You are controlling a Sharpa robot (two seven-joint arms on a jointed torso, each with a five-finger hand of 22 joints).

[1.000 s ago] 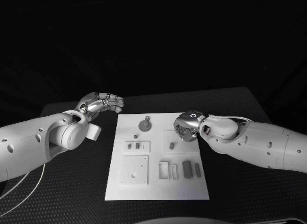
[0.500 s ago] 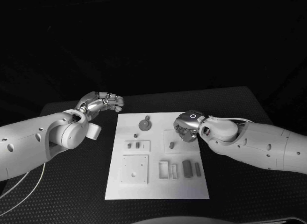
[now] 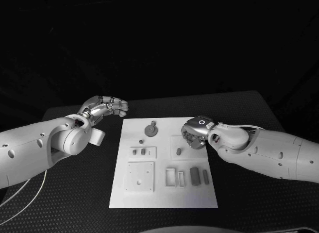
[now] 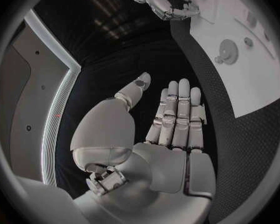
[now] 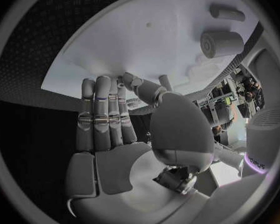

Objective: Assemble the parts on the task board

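Observation:
The white task board (image 3: 165, 194) lies in the middle of the table. On its far part rests a gear (image 3: 151, 130), with a small plate carrying two pegs (image 3: 142, 152) and a square plate (image 3: 140, 175) nearer me. A short cylinder (image 3: 178, 151) stands right of the pegs, and narrow blocks (image 3: 194, 175) lie near the right edge. My right hand (image 3: 195, 132) hovers over the board's far right area, fingers curled and holding nothing (image 5: 109, 129), close to the cylinder (image 5: 222, 44). My left hand (image 3: 107, 106) stays off the board's far left corner, flat and empty (image 4: 171, 129).
Black textured table (image 3: 75, 194) surrounds the board on every side. From the left wrist, the board (image 4: 239, 79), the gear (image 4: 228, 50) and the right hand (image 4: 171, 2) are in view.
My right hand has closed a little. The left arm and the parts have not moved.

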